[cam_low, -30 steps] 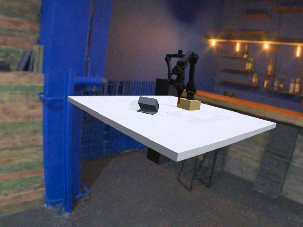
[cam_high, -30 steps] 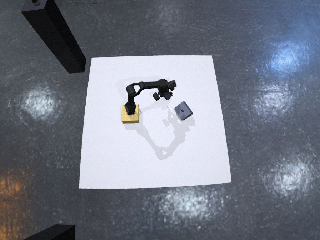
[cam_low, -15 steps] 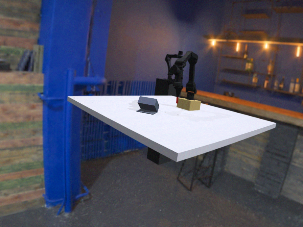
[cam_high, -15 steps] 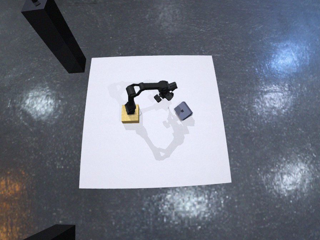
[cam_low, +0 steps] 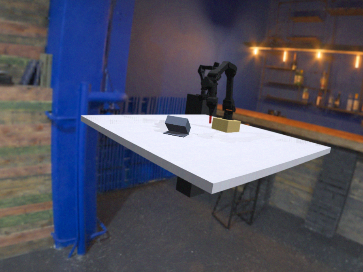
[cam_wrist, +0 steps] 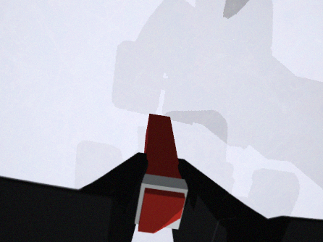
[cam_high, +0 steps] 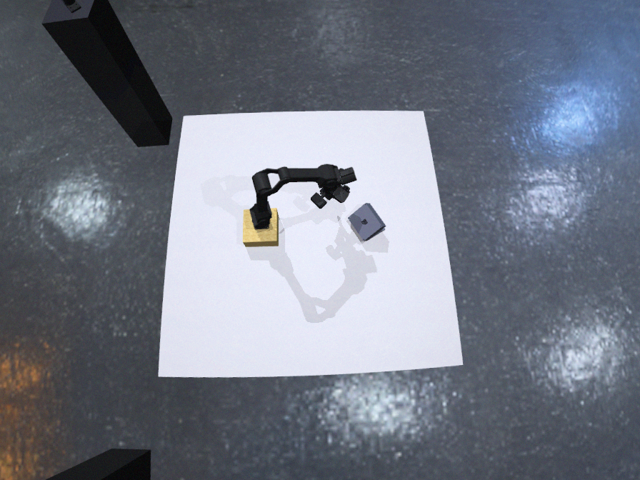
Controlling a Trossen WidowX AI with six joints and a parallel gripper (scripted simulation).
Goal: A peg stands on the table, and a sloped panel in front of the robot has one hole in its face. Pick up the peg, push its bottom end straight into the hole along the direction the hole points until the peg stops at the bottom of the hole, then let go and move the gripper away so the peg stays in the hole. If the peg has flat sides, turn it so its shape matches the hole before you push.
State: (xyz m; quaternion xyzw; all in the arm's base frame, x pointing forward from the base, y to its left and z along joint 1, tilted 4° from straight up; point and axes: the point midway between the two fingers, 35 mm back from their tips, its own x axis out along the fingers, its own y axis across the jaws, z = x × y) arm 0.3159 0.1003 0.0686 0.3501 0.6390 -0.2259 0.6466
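Observation:
My gripper (cam_low: 211,113) (cam_wrist: 158,166) is shut on the red peg (cam_low: 210,119) (cam_wrist: 159,136). The peg has flat sides and points down from the fingers, roughly upright, its bottom end above the table in the exterior view. The wrist view shows a grey, square-edged collar around the peg near the fingers. The blue-grey sloped panel (cam_high: 372,213) (cam_low: 177,124) stands apart from the peg, with a small dark hole (cam_high: 364,221) in its face. Its exact shape is too small to tell. In the top view the arm hides the peg and fingertips.
The arm's tan base block (cam_high: 268,237) (cam_low: 225,125) stands on the white table (cam_high: 213,336) (cam_low: 248,156). The panel is to the right of the base in the top view. A black pillar (cam_high: 101,68) with another arm stands beyond the table's upper left corner.

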